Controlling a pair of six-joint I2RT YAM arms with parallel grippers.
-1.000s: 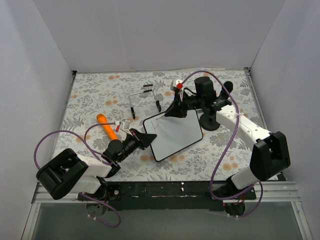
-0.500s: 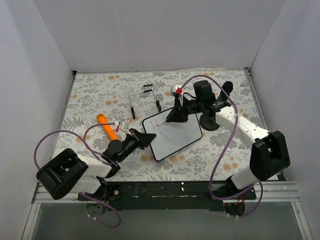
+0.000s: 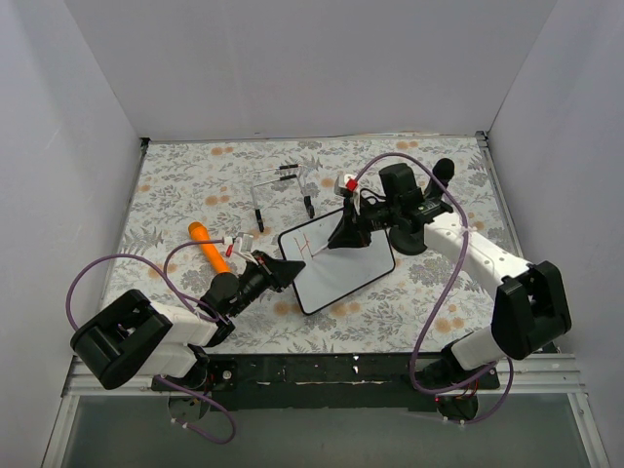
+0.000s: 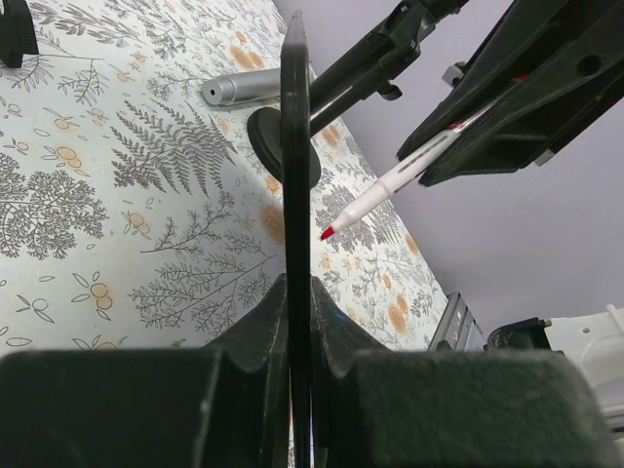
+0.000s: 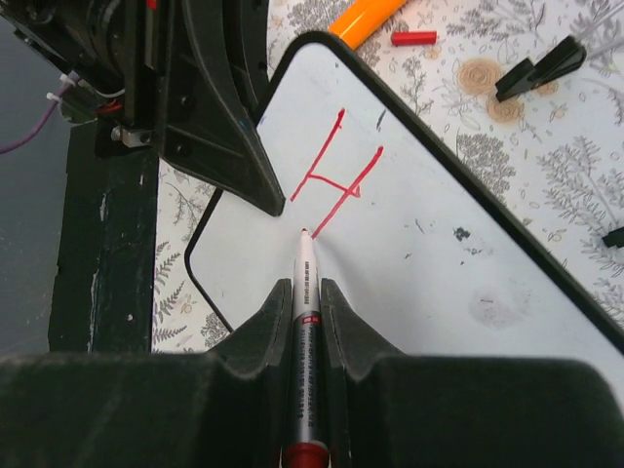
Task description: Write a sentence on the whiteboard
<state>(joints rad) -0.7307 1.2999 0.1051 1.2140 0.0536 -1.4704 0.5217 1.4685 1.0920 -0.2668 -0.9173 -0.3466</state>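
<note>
On the bench [image 3: 175, 185], left claw [image 4: 296, 302] clamps the whiteboard [image 3: 346, 268] steady; right claw [image 5: 305, 294] grips the marker [image 5: 303, 255] to write.

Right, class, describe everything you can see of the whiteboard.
The whiteboard is a small white rectangle with a thin black frame and rounded corners, held at an angle above the floral table cover. Its glossy surface carries one red letter H near the far-left corner, plus faint smudges. The left gripper is shut on its left edge. The marker in the right gripper points its tip at the foot of the H; contact is unclear.
</note>
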